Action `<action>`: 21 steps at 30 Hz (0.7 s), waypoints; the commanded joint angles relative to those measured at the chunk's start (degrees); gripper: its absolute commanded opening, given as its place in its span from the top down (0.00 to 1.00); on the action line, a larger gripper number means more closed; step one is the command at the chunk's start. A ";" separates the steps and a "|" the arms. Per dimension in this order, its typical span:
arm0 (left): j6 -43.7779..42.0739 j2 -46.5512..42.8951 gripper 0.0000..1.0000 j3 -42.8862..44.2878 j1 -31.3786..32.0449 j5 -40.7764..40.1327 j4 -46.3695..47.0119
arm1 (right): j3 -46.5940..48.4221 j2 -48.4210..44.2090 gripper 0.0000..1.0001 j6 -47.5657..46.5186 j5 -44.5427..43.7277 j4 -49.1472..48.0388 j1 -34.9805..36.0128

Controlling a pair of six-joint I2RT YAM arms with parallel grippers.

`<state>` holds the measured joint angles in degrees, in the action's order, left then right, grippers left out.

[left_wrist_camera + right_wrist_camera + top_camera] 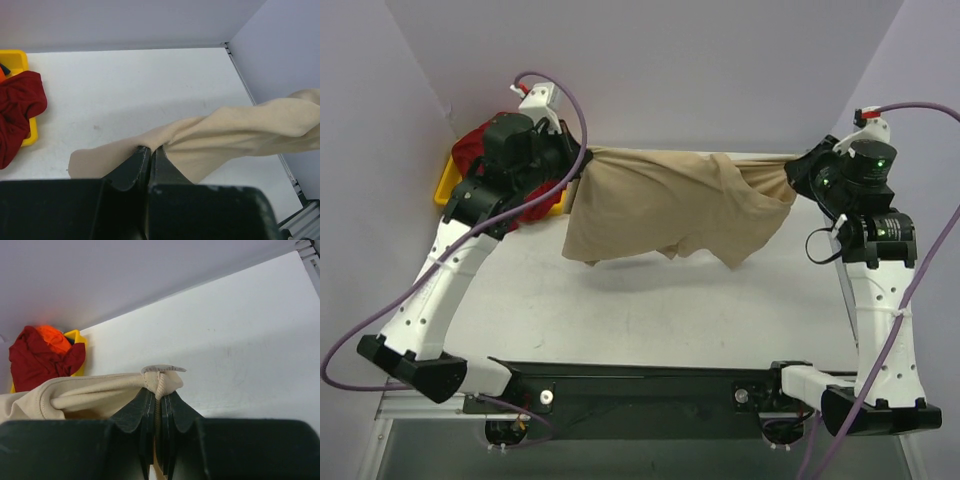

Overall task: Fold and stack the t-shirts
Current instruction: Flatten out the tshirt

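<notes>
Both arms are holding the tan shirt (670, 205) up between them, hanging over the table (650, 310) just right of the yellow tray (444, 182). Left gripper (150, 150) is clenching the shirt end nearest the tray, and right gripper (159, 390) is pinching a bunched seam at the end farthest from the tray. Both pairs of jaws are closed tight on cloth. The shirt is sagging in the middle with a twist running along it, and the lower edge is drooping toward the table.

The step looks like spreading the first shirt before any fold; nothing is stacked yet. The next move is probably letting go of both ends together, high above the table, and letting the shirt fall to the right of the tray.

Dark red shirt (17, 110) is spilling over the tray rim onto the table, and orange shirt (52, 337) is peeking out behind it in the tray.

Hard to tell which part of the tan shirt each gripper is holding, or whether its lowest edge is touching the table. The left arm is covering most of the tray from above, and the orange shirt is mostly buried
</notes>
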<state>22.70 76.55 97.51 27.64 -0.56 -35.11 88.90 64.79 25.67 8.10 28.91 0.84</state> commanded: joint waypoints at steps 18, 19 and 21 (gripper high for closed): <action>-3.37 40.02 0.36 24.27 -4.87 4.95 -4.75 | -8.17 25.40 0.29 -3.79 1.82 -6.93 -8.31; -2.75 34.86 0.36 13.42 -5.31 5.13 -2.87 | -10.74 22.51 0.30 -3.70 2.70 -6.24 -8.23; -1.26 29.99 0.36 4.57 -5.66 4.78 1.60 | -16.36 19.59 0.31 -2.48 5.16 -5.36 -8.14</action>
<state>20.34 118.10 111.74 22.35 4.80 -42.81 78.00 91.44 22.35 8.60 21.74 -7.94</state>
